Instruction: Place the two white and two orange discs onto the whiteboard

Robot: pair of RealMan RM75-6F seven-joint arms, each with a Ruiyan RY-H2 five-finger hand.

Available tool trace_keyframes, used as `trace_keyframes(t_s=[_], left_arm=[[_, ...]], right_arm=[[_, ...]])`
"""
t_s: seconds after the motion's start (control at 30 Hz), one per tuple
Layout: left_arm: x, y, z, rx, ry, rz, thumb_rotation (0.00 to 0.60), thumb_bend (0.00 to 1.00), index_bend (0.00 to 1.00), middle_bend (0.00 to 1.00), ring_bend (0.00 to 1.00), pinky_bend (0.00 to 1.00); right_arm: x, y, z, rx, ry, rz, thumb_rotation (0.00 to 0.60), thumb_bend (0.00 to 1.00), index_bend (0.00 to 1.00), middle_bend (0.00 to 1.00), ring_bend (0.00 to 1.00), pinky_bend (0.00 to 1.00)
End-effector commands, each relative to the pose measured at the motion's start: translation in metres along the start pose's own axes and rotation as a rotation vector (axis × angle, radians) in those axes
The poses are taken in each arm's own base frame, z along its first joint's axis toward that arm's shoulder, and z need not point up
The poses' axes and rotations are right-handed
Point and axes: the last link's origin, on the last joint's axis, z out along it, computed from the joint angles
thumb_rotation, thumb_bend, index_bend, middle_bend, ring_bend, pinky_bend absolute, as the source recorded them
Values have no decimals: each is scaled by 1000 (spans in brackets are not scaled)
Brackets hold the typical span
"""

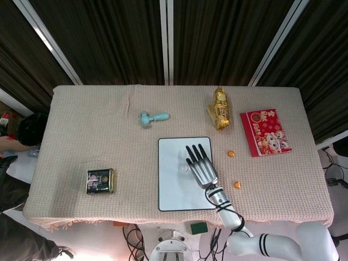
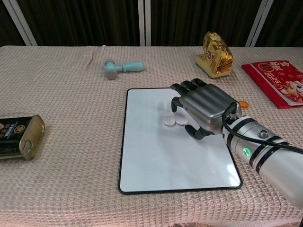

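So I'm about halfway by my count. Both white discs point(image 2: 174, 122) are on the whiteboard point(image 2: 156, 161), sitting side by side and touching, a bit above the middle of the board in the chest view. From the head view I can only make out one pale spot there, so I'm trusting the chest cam.

My right hand point(image 2: 201, 109) hangs over the board just right of the whites, fingers curled down loosely with nothing in them, as far as I can see. Can't tell if a fingertip touches a disc.

The two orange discs point(image 1: 231, 154) aren't on the board yet. In the head view one sits on the cloth right of the board's top corner, the other point(image 1: 237, 185) lower down, also off to the right. Both near the board, so those are what's left.

Left hand isn't in either view.
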Motion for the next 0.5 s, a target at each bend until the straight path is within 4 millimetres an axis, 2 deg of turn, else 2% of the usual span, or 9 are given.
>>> trace_keyframes(t_s=[0.03,0.23,0.37,0.5], left_arm=[[0,0,0,-1,0,0,600,97,119,142,2,118],[0,1,0,-2,1,2,600,97,119,142,2,118],[-1,1,0,-3,-5,2,600,96,119,142,1,118],[-2,4,0,-11,-8,6,600,97,119,142,1,118]], right_arm=[[2,1,-2,3,5,5,600,383,176,0,0,0],[13,14,-21,-5,54,24,600,377,155,0,0,0],[24,39,-52,-41,95,28,600,377,155,0,0,0],[28,66,-84,-86,63,4,600,377,263,0,0,0]])
